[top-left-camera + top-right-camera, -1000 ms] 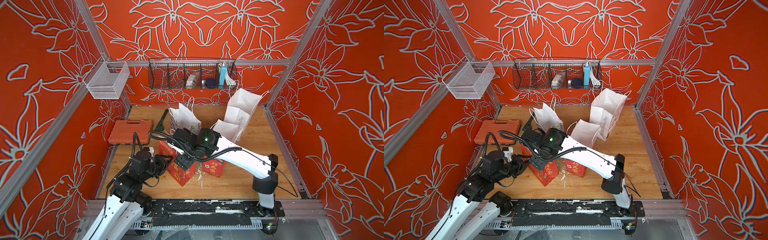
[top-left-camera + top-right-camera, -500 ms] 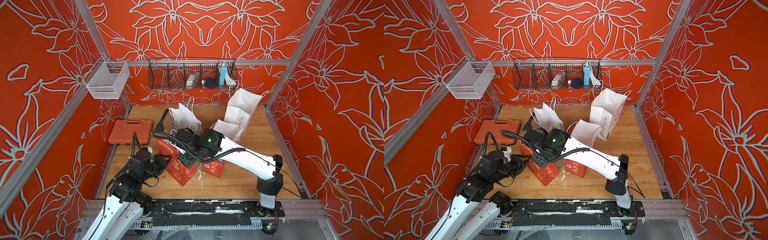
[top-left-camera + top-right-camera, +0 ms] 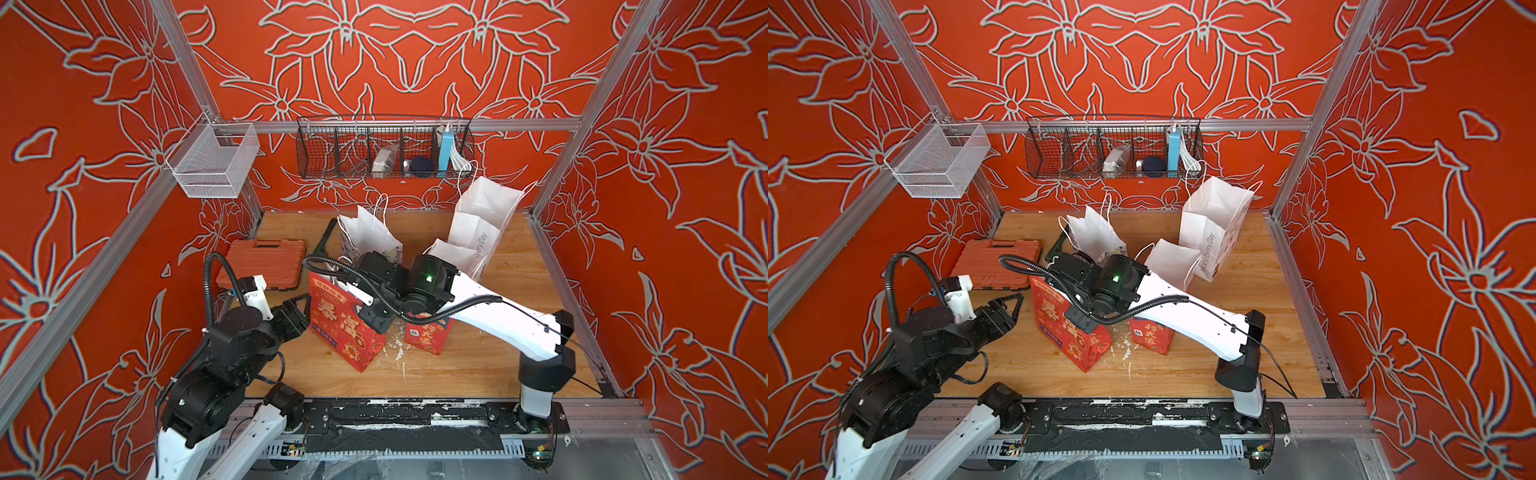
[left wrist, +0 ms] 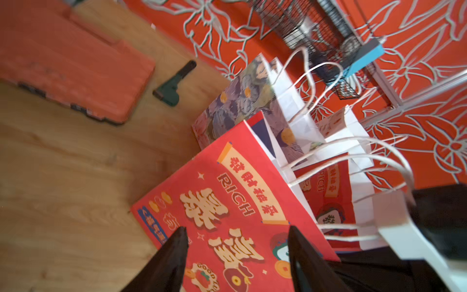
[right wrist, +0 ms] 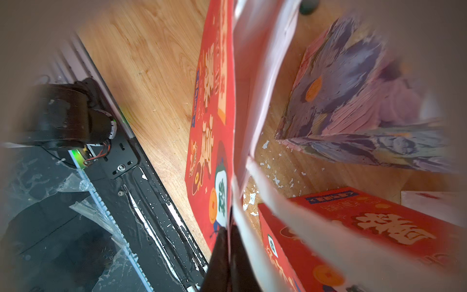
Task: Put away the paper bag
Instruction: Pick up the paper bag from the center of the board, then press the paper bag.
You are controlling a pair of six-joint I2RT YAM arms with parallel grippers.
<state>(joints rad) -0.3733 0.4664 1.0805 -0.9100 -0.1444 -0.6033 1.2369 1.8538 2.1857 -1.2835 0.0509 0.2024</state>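
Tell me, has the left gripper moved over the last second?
Yes. In a top view the left gripper has drawn back from the large red bag, toward the orange tool case.

Orange tool case (image 3: 259, 264) lies flat on the wooden table (image 3: 478, 374), far left, with a dark green tool (image 3: 325, 239) just beside it. On the back wall, a black wire basket (image 3: 332, 143) holds an upright blue box (image 3: 445, 149). A white mesh basket (image 3: 212, 166) hangs at the left corner.
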